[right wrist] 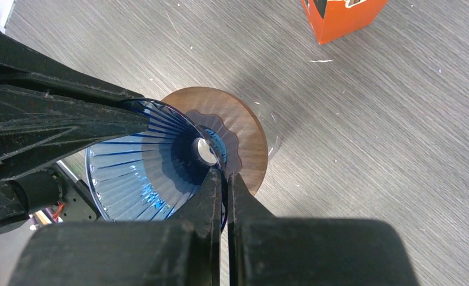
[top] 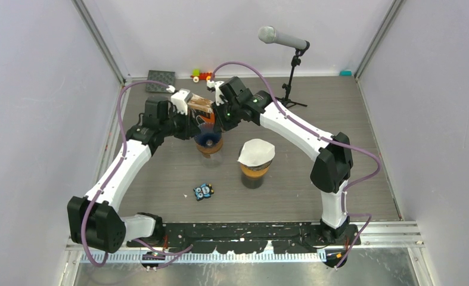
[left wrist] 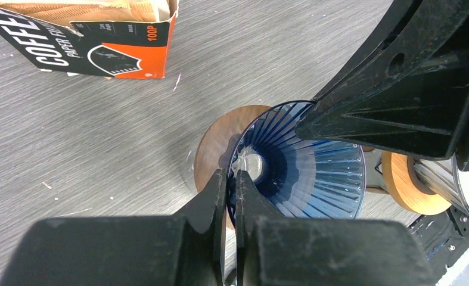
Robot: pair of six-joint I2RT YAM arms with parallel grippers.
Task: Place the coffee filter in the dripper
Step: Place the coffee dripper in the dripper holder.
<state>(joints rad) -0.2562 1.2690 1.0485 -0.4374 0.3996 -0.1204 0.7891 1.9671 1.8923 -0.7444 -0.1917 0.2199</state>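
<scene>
Currently both arms meet over the blue dripper [top: 208,139], a little left of the table's [top: 339,119] middle. My left gripper [left wrist: 232,176] has its fingers pressed almost together on the dripper's rim, with the thin blue wall caught between them. My right gripper [right wrist: 224,174] pinches the rim on the opposite side in the same way. From both wrist views I can see down the ribbed cone to the round hole at its bottom, and a wooden collar [right wrist: 247,134] shows behind the cone. The white filter [top: 256,151] is not in either grip: it sits opened out on top of an amber cup [top: 254,174], just to the right of the dripper and apart from both grippers. A black-and-orange box [left wrist: 109,50] lies on the table behind the dripper, and brown paper shows at its open end.
</scene>
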